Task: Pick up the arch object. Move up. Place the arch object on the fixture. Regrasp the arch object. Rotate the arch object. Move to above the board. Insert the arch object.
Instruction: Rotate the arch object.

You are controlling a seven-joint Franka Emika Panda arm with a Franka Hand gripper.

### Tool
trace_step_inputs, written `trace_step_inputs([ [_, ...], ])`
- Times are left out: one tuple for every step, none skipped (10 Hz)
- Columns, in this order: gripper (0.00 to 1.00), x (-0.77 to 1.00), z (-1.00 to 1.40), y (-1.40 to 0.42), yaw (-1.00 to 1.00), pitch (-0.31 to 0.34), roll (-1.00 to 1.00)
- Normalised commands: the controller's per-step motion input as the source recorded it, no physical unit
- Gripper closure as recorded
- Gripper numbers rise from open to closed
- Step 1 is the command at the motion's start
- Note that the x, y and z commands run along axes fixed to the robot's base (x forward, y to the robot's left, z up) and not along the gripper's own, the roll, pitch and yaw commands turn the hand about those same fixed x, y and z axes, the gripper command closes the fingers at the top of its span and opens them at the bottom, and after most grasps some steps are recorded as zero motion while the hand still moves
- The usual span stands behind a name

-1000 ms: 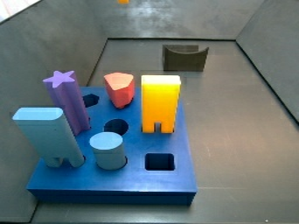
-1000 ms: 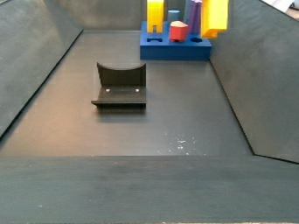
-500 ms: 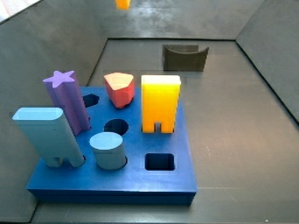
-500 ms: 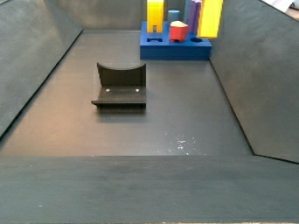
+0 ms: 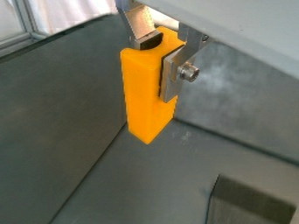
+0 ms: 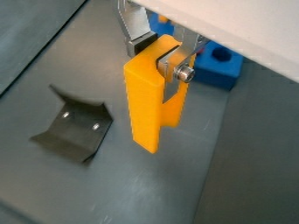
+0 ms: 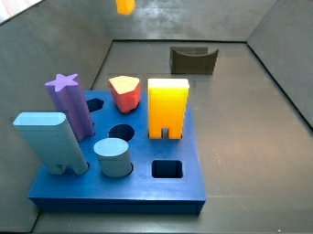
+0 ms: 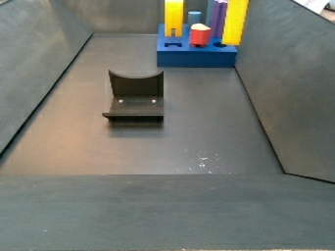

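Since earlier frame arch object (image 5: 151, 87) turned at 12 o'clock in side view; gripper (image 5: 162, 54) clamps it; carry upright towards fixture (image 6: 75, 132).

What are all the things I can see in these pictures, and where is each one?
Arch object: one, orange slab, hanging upright in the air, clamped near its top, high above the floor.
Board: one, blue square slab, on the floor at one end of the bin.
Pegs in the board: purple star, red pentagon, wide yellow-orange notched block, pale blue rounded bar, pale blue cylinder.
Open holes: at least a square one near the board's front edge.
Fixture: one, dark, on the floor, away from the board.
Gripper: one, its silver fingers shut on the arch object.
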Motion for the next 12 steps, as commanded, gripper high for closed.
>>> trace_step_inputs([
  [1.00,0.01,0.02,0.03,-0.20,0.110,-0.66],
  [1.00,0.02,0.02,0.02,-0.16,0.099,-0.53],
  [1.00,0.02,0.02,0.01,-0.08,0.087,-0.26],
  [1.00,0.03,0.02,0.01,-0.06,0.086,-0.21],
  [1.00,-0.09,0.00,0.01,-1.00,0.026,-0.06],
  [1.00,-0.09,0.00,0.02,-1.00,0.026,-0.05],
  [1.00,-0.07,0.01,0.02,-1.00,0.026,-0.06],
  [1.00,-0.06,0.02,0.02,-1.00,0.026,-0.06],
  [1.00,-0.05,0.03,0.02,-1.00,0.027,-0.07],
  [1.00,-0.05,0.03,0.02,-1.00,0.030,-0.08],
  [1.00,-0.04,0.03,0.02,-1.00,0.034,-0.09],
  [1.00,-0.04,0.04,0.02,-1.00,0.038,-0.11],
])
